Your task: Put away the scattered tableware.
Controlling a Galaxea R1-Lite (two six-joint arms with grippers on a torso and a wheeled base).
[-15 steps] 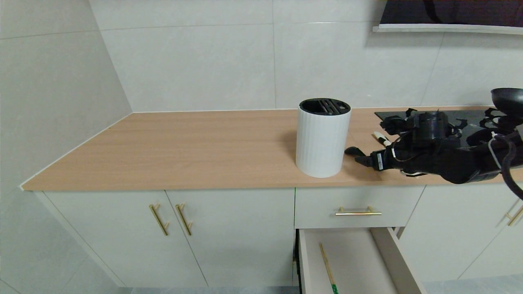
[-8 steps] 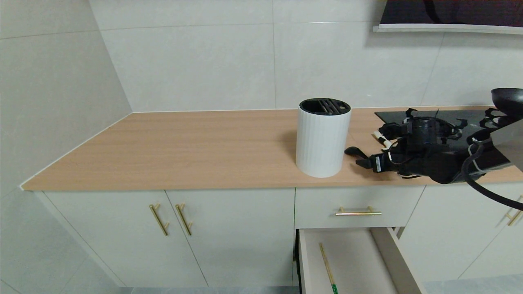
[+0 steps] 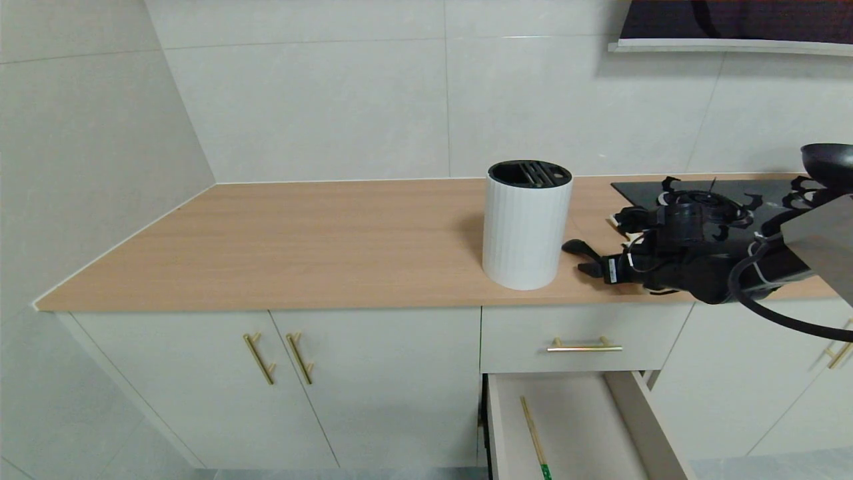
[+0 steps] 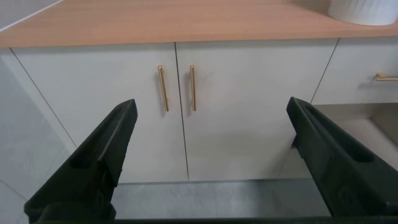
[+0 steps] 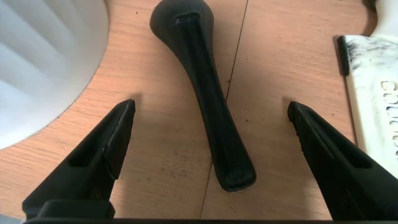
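Note:
A black utensil handle [image 5: 205,93] lies flat on the wooden counter [image 3: 320,240], just right of the white ribbed utensil holder [image 3: 526,227]. My right gripper [image 5: 211,155] is open low over the counter, its fingers [image 5: 93,162] straddling the handle's near end. In the head view the same gripper [image 3: 595,267] sits beside the holder, with the handle's tip [image 3: 574,246] poking out. A white-handled knife [image 5: 373,93] lies close by on the counter. My left gripper [image 4: 211,162] is open, hanging in front of the lower cabinet doors [image 4: 180,112].
A lower drawer [image 3: 566,427] stands pulled out under the counter with a wooden chopstick [image 3: 533,433] inside. A black stove top [image 3: 706,193] and a dark pan [image 3: 826,163] are at the right. The counter's left half is bare wood.
My right gripper has dropped lower and slid a little left toward the black handle beside the holder. The white knife is now mostly covered by the arm in the head view.

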